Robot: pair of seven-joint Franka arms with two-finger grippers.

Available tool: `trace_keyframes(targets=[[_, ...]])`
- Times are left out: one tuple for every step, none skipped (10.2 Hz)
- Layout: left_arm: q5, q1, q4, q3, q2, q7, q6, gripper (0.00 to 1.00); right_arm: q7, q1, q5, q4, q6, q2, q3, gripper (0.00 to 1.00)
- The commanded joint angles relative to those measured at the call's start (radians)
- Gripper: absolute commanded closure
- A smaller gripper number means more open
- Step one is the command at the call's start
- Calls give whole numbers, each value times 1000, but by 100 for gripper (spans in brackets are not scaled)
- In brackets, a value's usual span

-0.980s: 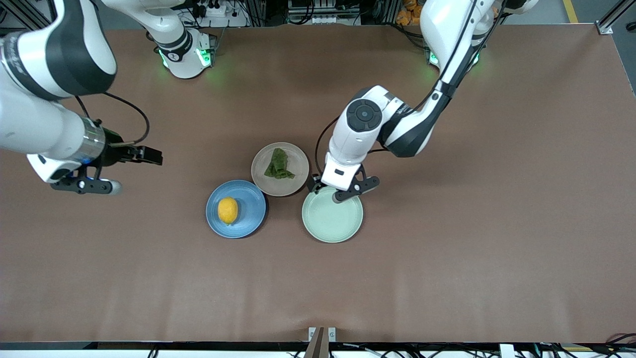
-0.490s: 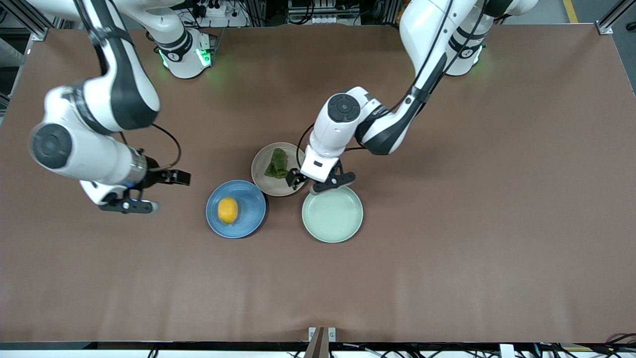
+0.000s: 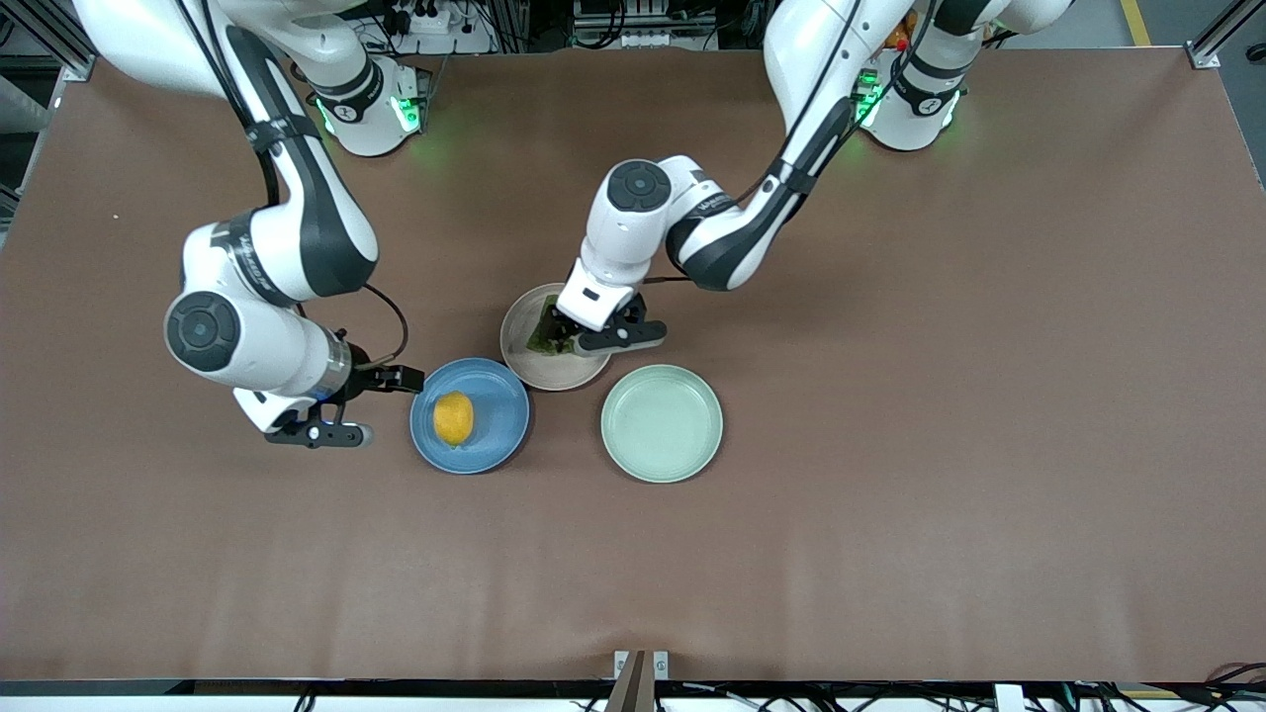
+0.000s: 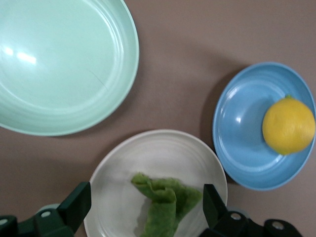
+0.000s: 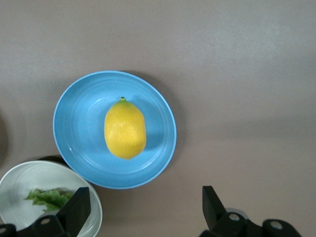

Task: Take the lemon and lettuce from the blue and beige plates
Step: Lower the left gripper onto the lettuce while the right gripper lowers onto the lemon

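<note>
Front view: the left gripper [image 3: 579, 341] is hanging over the beige plate [image 3: 534, 368], right above the lettuce [image 3: 547, 333], its jaws spread and grasping nothing. The lettuce is lying on the beige plate, partly hidden under the gripper. The right gripper [image 3: 341, 420] is hovering over bare table just beside the blue plate [image 3: 495, 435], toward the right arm's end, jaws spread and empty. The lemon [image 3: 454, 418] is sitting on the blue plate, which is touching or nearly touching the beige plate and lying nearer the camera. A green plate [image 3: 662, 423] is lying beside them toward the left arm's end, with nothing on it.

Left wrist view: the two fingers [image 4: 75, 205] are standing wide apart, with the lettuce [image 4: 165, 200] lying between them on the beige plate [image 4: 123, 173]. The blue plate [image 4: 242, 133] with the lemon [image 4: 288, 125] and the green plate [image 4: 64, 64] are showing farther off.

Right wrist view: the fingers [image 5: 78, 210] are spread, holding nothing. The lemon [image 5: 125, 129] is resting in the middle of the blue plate [image 5: 74, 128]. A part of the beige plate [image 5: 19, 182] with the lettuce [image 5: 49, 198] is showing at the edge.
</note>
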Motion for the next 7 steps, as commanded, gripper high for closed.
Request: trace_keyframes(targets=[[35,-35,36,14,51,-15,5,0,17,28,11,-1,71,47,-4,0],[38,-50,38,15,67,-15,5,0,17,40,11,-1,100,70,-4,0],[44,-61,38,15,74,-17,5,0,17,42,11,-1,115,84,-4,0],[46,-72,36,15,79,-17,5,0,15,43,11,-1,131,97,-4,0],[49,-84,38,17,88,-17,5,0,15,48,11,-3,157,116,-4,0],[63,-96,42,26,99,-17,22,0,14,52,11,-3,192,140,-4,0],[69,-125,43,52,111,-21,54,0,12,63,11,-3,222,166,-4,0]])
